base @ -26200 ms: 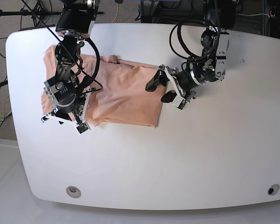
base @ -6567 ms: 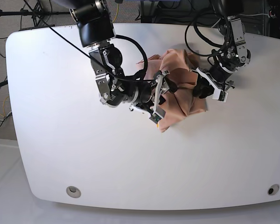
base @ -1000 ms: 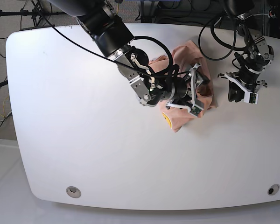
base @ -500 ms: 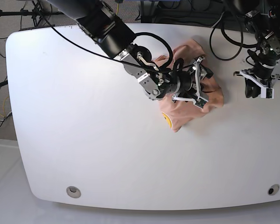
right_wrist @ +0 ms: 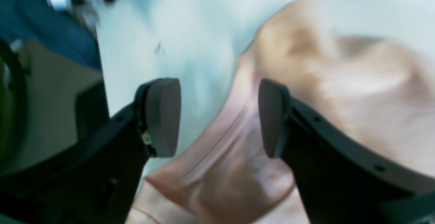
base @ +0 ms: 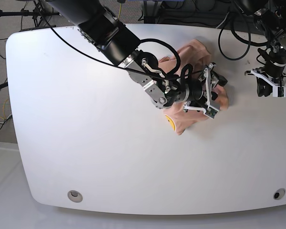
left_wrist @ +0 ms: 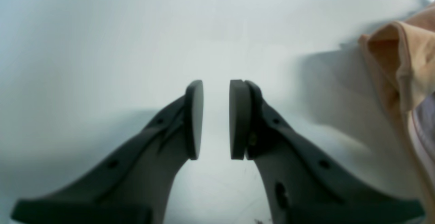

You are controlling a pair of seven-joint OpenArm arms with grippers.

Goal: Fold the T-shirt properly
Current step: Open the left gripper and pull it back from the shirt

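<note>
Right gripper (right_wrist: 217,122), jaws spread wide, is poised over the crumpled T-shirt (base: 193,64). Left gripper (left_wrist: 215,118), narrowly parted and empty, is held above the white table (base: 109,162).

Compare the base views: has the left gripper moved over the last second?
Yes. The left gripper has swung away from the T-shirt, out toward the table edge on that view's right, jaws slightly apart, holding nothing.

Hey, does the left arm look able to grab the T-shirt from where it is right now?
Not without moving over and down first. The left claw hangs empty over bare table, apart from the T-shirt, with nothing between them, though the right claw already sits over the near side.
</note>
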